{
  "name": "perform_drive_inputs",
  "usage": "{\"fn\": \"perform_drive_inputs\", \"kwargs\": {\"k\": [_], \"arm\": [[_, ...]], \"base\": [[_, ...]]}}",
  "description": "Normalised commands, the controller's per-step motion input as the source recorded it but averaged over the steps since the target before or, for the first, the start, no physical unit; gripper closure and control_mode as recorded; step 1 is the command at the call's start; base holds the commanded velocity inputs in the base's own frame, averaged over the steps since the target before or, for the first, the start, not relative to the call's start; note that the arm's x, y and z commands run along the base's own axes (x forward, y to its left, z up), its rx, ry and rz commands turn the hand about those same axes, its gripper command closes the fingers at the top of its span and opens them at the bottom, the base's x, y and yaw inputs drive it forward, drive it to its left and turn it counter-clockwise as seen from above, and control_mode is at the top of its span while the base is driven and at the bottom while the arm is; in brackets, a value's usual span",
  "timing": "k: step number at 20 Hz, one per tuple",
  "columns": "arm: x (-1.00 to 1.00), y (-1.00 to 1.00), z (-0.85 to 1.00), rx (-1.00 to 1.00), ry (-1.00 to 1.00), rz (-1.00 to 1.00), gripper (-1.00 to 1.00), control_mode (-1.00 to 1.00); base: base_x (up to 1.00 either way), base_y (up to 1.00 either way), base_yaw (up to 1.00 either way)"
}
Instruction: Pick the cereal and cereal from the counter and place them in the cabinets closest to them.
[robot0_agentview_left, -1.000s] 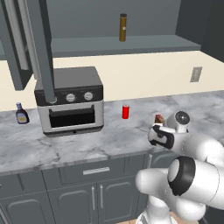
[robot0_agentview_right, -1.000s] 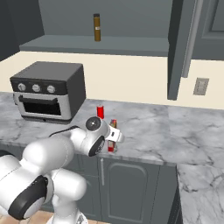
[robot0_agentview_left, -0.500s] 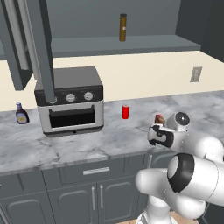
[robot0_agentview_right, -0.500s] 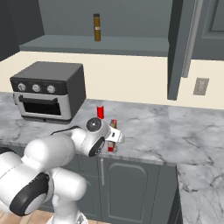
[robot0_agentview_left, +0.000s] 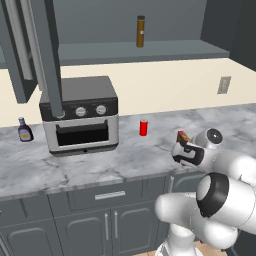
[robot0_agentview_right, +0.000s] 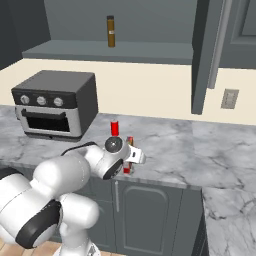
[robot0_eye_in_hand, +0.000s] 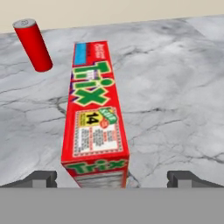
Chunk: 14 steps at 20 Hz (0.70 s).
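Note:
A slim red cereal box (robot0_eye_in_hand: 96, 118) with green lettering fills the middle of the hand view, its near end between my two finger tips. My gripper (robot0_eye_in_hand: 113, 178) is open, one tip on each side of the box and not touching it. In the left base view the gripper (robot0_agentview_left: 181, 152) hangs just in front of the cereal box (robot0_agentview_left: 183, 136), near the front edge of the marble counter (robot0_agentview_left: 100, 165). From the right, the gripper (robot0_agentview_right: 135, 158) covers the middle of the box (robot0_agentview_right: 131, 142). The wall cabinets (robot0_agentview_left: 135, 52) above stand open, with a door (robot0_agentview_right: 202, 55) swung out.
A small red can (robot0_agentview_left: 143, 127) stands behind the box, also in the hand view (robot0_eye_in_hand: 33, 39). A toaster oven (robot0_agentview_left: 80, 115) sits to the left, with a dark sauce bottle (robot0_agentview_left: 24, 130) beyond it. A brown bottle (robot0_agentview_left: 140, 31) stands on the cabinet shelf.

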Motion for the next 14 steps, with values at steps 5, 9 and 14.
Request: {"fn": "perform_drive_inputs", "kwargs": {"k": [5,9,14], "arm": [[0.04,0.00,0.00,0.00,0.00,0.00,-1.00,-1.00],[0.04,0.00,-0.01,0.00,0.00,0.00,-1.00,-1.00],[0.05,0.00,-0.05,0.00,0.00,0.00,-1.00,-1.00]], "base": [[0.00,0.00,0.00],[0.00,0.00,0.00],[0.00,0.00,0.00]]}}
